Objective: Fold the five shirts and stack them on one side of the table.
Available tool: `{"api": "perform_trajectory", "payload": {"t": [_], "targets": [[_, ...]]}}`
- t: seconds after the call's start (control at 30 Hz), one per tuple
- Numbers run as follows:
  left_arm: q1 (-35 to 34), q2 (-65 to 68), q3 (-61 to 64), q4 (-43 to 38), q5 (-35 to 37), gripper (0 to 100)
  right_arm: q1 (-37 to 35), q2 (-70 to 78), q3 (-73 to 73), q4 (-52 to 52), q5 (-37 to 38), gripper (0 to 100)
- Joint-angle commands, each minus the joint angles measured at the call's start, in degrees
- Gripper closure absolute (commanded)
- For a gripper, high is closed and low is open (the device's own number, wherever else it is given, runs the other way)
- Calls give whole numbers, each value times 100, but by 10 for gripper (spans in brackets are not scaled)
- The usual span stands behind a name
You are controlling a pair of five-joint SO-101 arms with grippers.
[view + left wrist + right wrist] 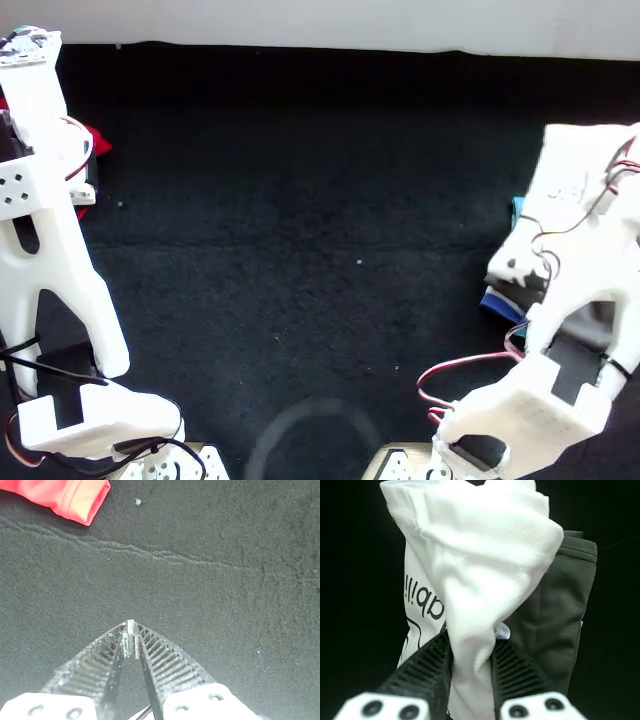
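My right gripper (470, 652) is shut on a white shirt (485, 565) with dark print, bunched up between its fingers. Under it lies a dark folded shirt (555, 610). In the high view the white shirt (580, 170) hangs at the right edge of the table by the right arm (560, 330), above a stack with blue cloth (500, 303) showing. My left gripper (131, 639) is shut with nothing in it, well above the black table cloth. A red shirt (60, 495) lies beyond it; in the high view the red shirt (95, 145) peeks out behind the left arm (50, 230).
A black cloth (320, 230) covers the table, with a faint crease (165, 555) running across it. A pale wall edge (350, 25) runs along the far side.
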Motion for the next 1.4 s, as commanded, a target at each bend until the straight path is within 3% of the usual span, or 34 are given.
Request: {"api": "perform_trajectory", "payload": {"t": [0.0,0.1,0.27,0.4,0.57,0.7,0.83,0.93,1.1,1.37], "targets": [[-40,-92,-75,-88,-53,990,277,215,-22,-277,325,989],[-40,-92,-75,-88,-53,990,295,462,-13,-259,589,953],[-40,-92,-75,-88,-53,990,295,470,-136,154,589,735],[-66,-92,-75,-79,-53,990,277,163,-769,567,615,663],[-66,-101,-75,-70,-53,990,180,-119,-1332,963,633,663],[-119,-101,-145,-79,-70,990,180,-453,-980,971,633,685],[-418,66,-435,-273,-967,986,127,-1086,13,971,686,870],[-866,453,-470,-624,-1626,978,119,-1552,927,971,1204,998],[-1464,1402,-470,-1240,-1837,871,171,-2220,2554,971,1240,974],[-1121,2703,-919,-1644,-1987,835,127,-3240,4295,971,1240,974]]}}
